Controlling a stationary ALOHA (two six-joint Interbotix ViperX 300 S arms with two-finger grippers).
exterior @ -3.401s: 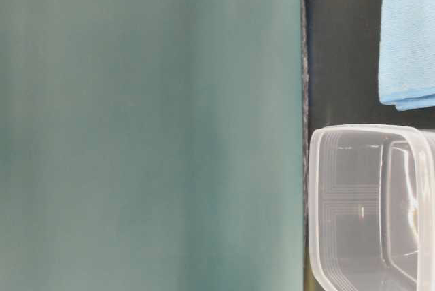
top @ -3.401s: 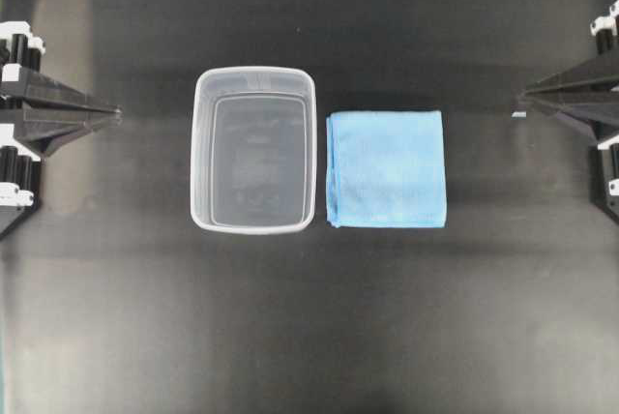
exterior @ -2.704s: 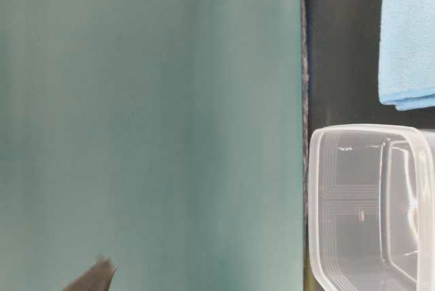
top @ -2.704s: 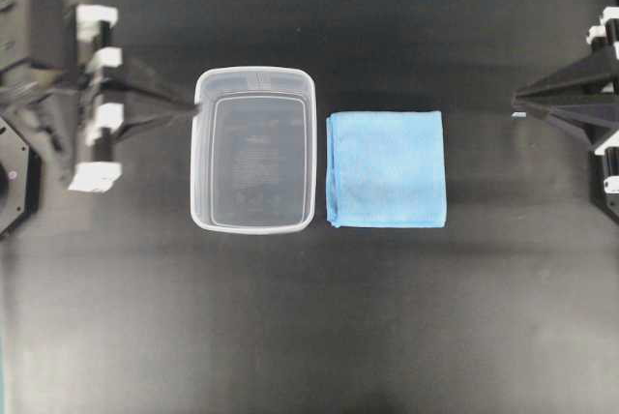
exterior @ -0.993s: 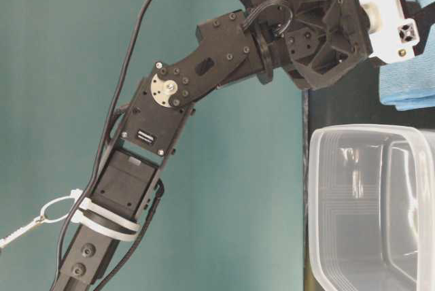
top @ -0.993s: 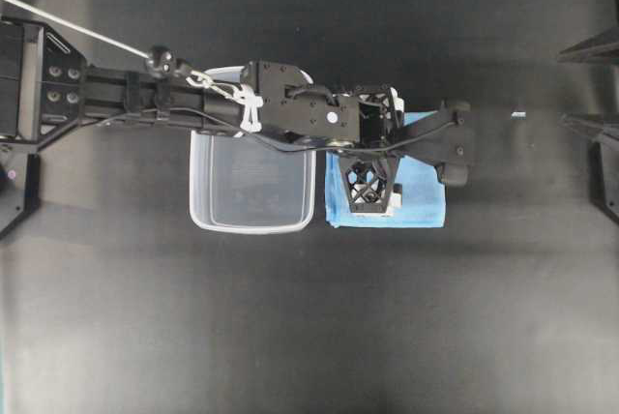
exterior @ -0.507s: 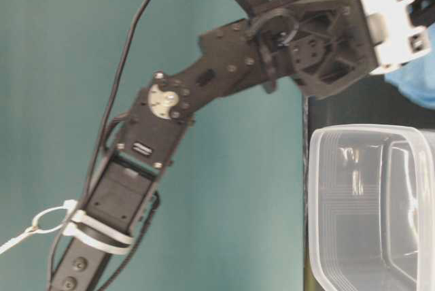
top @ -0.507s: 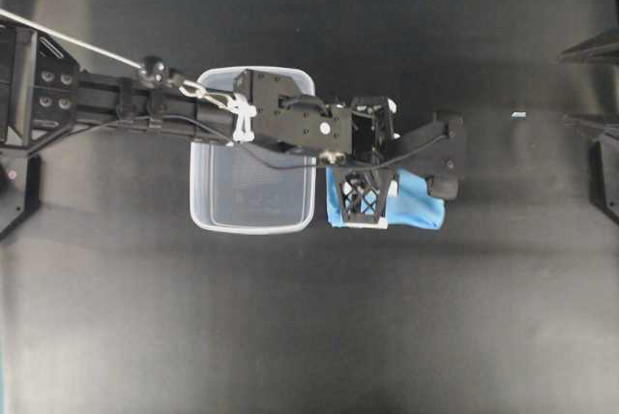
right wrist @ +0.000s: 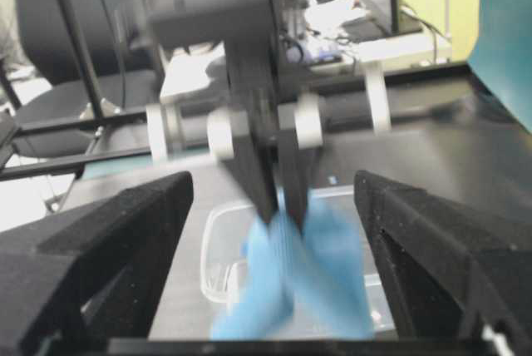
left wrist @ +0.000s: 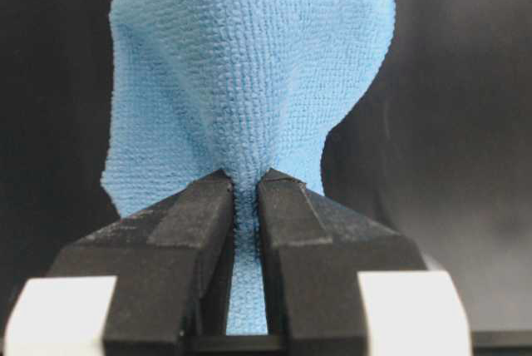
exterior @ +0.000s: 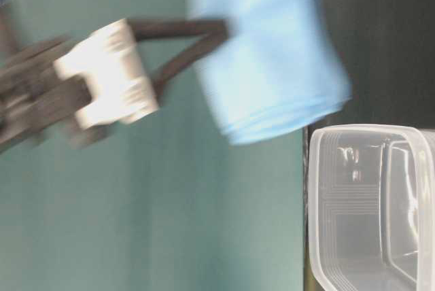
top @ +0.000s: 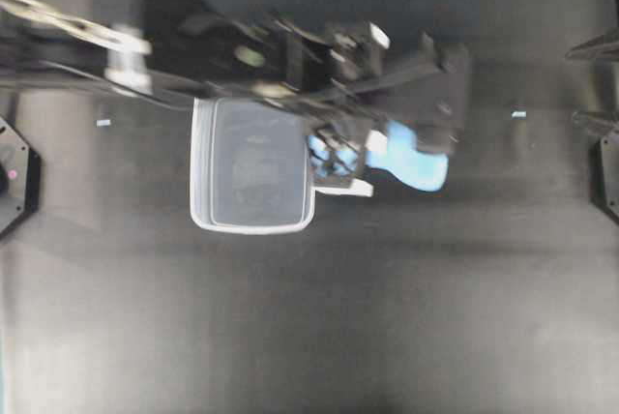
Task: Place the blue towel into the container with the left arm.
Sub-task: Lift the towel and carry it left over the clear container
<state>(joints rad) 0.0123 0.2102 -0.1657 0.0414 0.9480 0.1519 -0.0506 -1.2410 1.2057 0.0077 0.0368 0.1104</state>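
My left end effector [left wrist: 243, 194] pinches the blue towel [left wrist: 241, 81], which hangs below it. The container [top: 253, 164] sits just beside it. My right end effector [right wrist: 274, 281] is wide.

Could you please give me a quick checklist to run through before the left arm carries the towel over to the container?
1. Grip: left claw pinches a fold of the blue towel between its fingers. Ok.
2. Towel off the table: it hangs free in the table-level view. Ok.
3. Container upright, with nothing in it. Ok.
4. Towel over the container: it hangs beside the rim, not above the opening. Not ok.
5. Right claw open and parked away from the path. Ok.
6. Towel's lowest edge higher than the rim: cannot tell, motion blur.
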